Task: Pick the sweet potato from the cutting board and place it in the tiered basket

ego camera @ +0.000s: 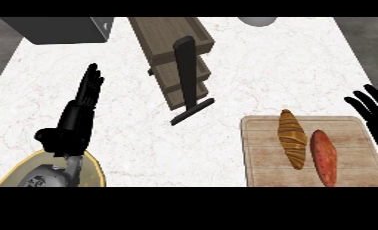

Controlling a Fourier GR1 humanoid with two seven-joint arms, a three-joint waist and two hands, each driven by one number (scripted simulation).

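The sweet potato [323, 157] lies on the cutting board [260, 146] beside a croissant [291, 138]. Both hands are released: left hand [80, 111] flat, right hand [366, 105] at the edge.

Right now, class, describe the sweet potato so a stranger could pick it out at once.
Find the wooden cutting board at the counter's lower right. Two long foods lie on it side by side. The sweet potato is the smooth reddish-orange one nearer the right edge, not the ridged brown croissant.

A croissant [292, 138] is laid lengthwise on the left half of the wooden board. A grey box [63, 29] is set at the white marble counter's [295, 64] far left corner, and a grey round object [258, 20] is cut off at its far edge.
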